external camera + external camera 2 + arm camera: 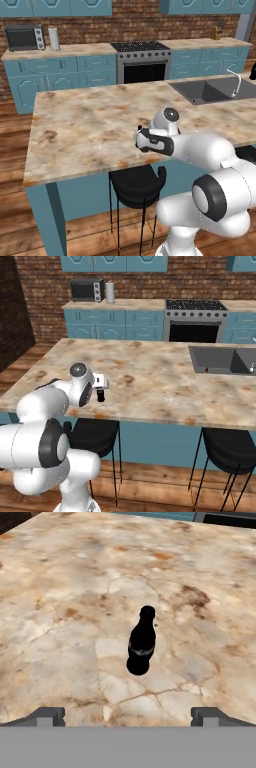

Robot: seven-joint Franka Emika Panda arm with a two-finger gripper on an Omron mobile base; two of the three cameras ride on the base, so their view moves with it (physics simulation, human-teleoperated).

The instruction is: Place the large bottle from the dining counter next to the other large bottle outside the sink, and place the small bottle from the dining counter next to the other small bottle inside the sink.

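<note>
The small bottle (141, 642), short and all black, stands upright on the dining counter (60, 612), near its front edge. My gripper (130, 716) hovers just short of it and above it, open, with its fingertips (50, 716) spread wide and nothing between them. From the right base view, the hand (101, 386) hangs over the small bottle (101, 396). In the left base view the hand (142, 138) and forearm hide the bottle. The sink (210, 91) lies at the counter's far right, with a small reddish-brown bottle (206, 370) inside. The large bottle is out of view.
A thin silver faucet (235, 82) rises beside the sink. Black stools (137, 185) stand under the counter's near edge. A stove (142, 62), microwave (24, 37) and teal cabinets (60, 75) line the brick back wall. A dark shape (253, 73) shows at the right edge.
</note>
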